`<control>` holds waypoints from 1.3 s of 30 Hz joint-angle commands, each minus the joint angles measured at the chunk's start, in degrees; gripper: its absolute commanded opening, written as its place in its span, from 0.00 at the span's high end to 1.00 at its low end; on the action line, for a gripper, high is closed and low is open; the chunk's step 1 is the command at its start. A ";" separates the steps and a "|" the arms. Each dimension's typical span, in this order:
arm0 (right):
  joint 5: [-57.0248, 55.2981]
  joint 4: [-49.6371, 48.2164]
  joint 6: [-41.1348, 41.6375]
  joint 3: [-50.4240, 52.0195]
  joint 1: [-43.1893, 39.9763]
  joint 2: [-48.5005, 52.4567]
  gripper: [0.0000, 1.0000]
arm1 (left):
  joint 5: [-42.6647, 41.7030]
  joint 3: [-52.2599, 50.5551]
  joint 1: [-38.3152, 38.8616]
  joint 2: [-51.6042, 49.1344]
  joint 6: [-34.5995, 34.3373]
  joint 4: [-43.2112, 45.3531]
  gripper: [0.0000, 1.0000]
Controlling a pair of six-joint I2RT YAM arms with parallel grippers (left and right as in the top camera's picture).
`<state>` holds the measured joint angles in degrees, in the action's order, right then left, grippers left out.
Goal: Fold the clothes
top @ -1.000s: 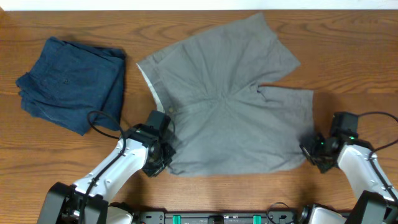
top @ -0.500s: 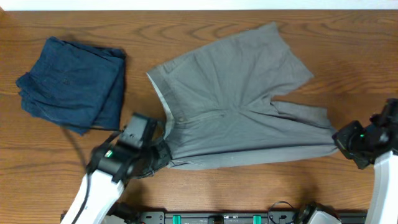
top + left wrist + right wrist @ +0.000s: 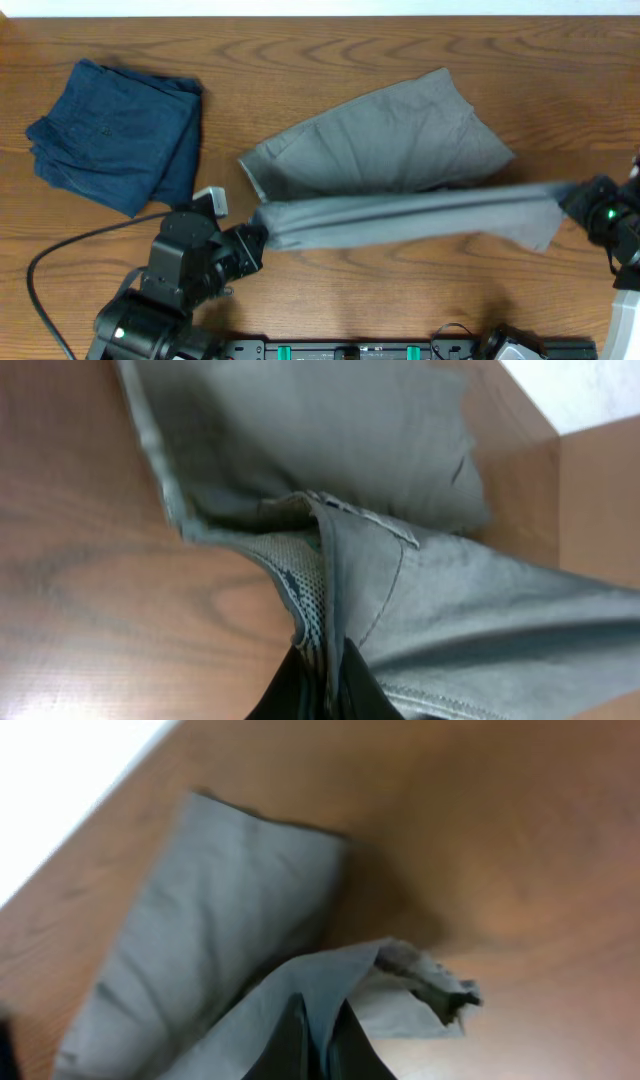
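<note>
At mid desk (image 3: 400,300), grey shorts (image 3: 390,150) lie half lifted. The near edge is stretched between the left hand (image 3: 256,238), clamped on the waistband corner, and the right hand (image 3: 572,198), pinching the leg hem. Cloth looks soft, light and limp, likely sagging between grips, so corners suit best. Well left, the folded navy garment (image 3: 115,135) blocks nothing.

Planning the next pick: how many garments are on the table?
2: grey shorts centre-right, near edge lifted between the left gripper and right gripper; folded navy garment at the left. More could hide underneath.
</note>
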<state>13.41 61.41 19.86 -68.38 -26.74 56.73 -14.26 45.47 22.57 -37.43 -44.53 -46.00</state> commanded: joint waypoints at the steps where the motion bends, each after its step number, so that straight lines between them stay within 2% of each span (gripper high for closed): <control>1: -3.52 -6.19 -3.26 -2.16 2.45 2.56 0.99 | 11.96 0.61 -0.63 -4.13 1.01 1.36 0.94; 4: -3.48 -12.11 -3.65 -2.16 6.16 5.90 0.99 | 13.97 0.61 -0.63 -9.79 0.42 4.04 0.94; 10: -3.50 -24.44 -4.26 -2.16 13.46 15.21 0.99 | 19.96 0.61 -1.75 -20.52 -5.84 10.67 0.94; 20: -3.50 -35.58 -4.02 -2.16 19.82 32.41 0.99 | 20.13 0.61 -7.21 -35.91 -7.23 25.57 0.93; 22: -3.48 -38.64 -3.32 -2.16 20.74 35.65 0.97 | 20.13 0.61 -7.43 -38.64 -7.23 27.89 0.85; 23: -3.41 -40.33 -2.56 -2.16 21.27 37.13 0.93 | 20.13 0.61 -7.41 -39.91 -7.23 29.11 0.78; 26: 0.50 -47.78 -2.29 -2.16 23.32 41.88 0.66 | 20.44 0.61 -7.52 -44.09 -7.21 33.55 0.64; 27: 2.84 -50.86 -2.29 -2.16 24.04 43.47 0.50 | 20.83 0.61 -7.76 -45.31 -7.23 35.39 0.57; 28: 4.57 -53.37 -2.29 -2.16 24.55 44.74 0.27 | 20.96 0.61 -8.20 -46.49 -7.23 38.16 0.49; 29: 5.90 -55.82 -2.32 -2.16 24.94 45.90 0.19 | 20.76 0.61 -8.79 -47.36 -7.23 41.33 0.48; 32: 6.05 -57.81 -1.70 -2.16 24.83 46.71 0.09 | 16.74 0.63 -11.56 -47.36 -7.23 50.07 0.45; 35: 6.10 -56.30 -1.68 -2.16 23.50 45.83 0.10 | 10.03 0.63 -15.43 -46.23 -7.23 57.51 0.44; 39: 5.84 -48.50 -2.05 -2.16 21.31 44.94 0.35 | 2.10 0.63 -18.29 -45.57 -7.21 56.39 0.44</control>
<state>18.81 10.00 17.47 -69.73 -3.66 103.11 -4.45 45.60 5.34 -83.66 -52.12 11.70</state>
